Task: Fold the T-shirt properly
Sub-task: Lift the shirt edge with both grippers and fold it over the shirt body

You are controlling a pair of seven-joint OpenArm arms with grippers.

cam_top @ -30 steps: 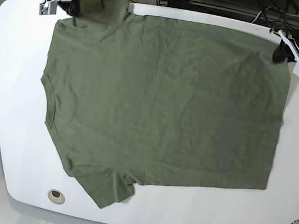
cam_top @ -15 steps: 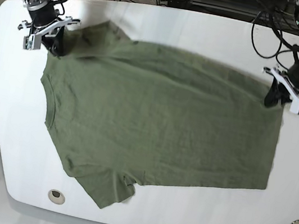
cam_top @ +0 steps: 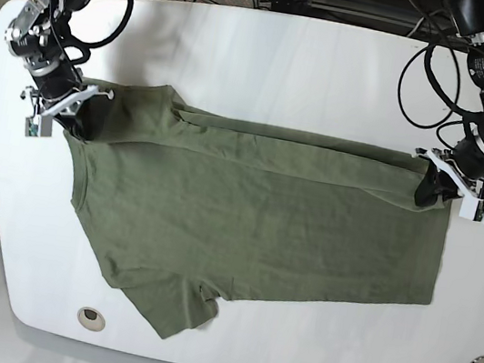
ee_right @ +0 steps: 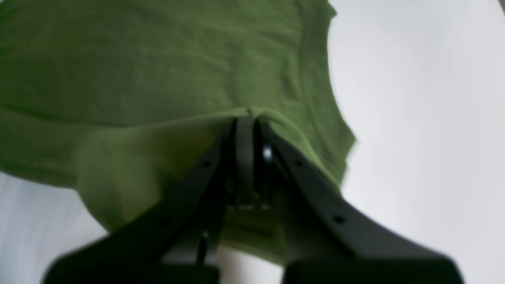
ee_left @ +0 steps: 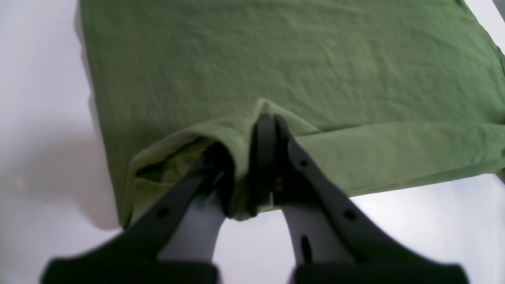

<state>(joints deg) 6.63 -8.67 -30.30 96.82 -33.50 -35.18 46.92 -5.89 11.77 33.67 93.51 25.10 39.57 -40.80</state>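
1. The left gripper (ee_left: 252, 165) has its black jaws pinched together on a bunched corner of the T-shirt (ee_left: 284, 63). In the left wrist view a ridge of olive cloth rises between the two fingers, and a loose pocket of fabric sags open at about 9 o'clock from them.

2. In the base view the left gripper (cam_top: 437, 188) sits at roughly 3 o'clock on the table (cam_top: 272, 48), holding the hem-side far corner of the T-shirt (cam_top: 254, 220) well above the cloth lying below it.

3. The right gripper (ee_right: 246, 157) is likewise clamped narrow on cloth. In the right wrist view its fingers meet under a raised fold, with the ribbed neck edge curving away toward 1 o'clock. That view is blurred, so finer detail cannot be told.

4. In the base view the right gripper (cam_top: 70, 115) stands at about 9 o'clock on the table, gripping the shoulder-side far corner beside the sleeve.

5. Between the two grippers the far edge of the T-shirt runs as a nearly straight folded line across the table, doubled over the layer beneath.

6. The rest of the garment lies flat toward 6 o'clock, neck side at 9 o'clock, hem at 3 o'clock, and one sleeve pointing to about 7 o'clock.

7. A small round dark fitting (cam_top: 91, 316) sits in the table near 7 o'clock, apart from the cloth.

8. Black cables (cam_top: 430, 69) loop above the left arm near 1 o'clock.
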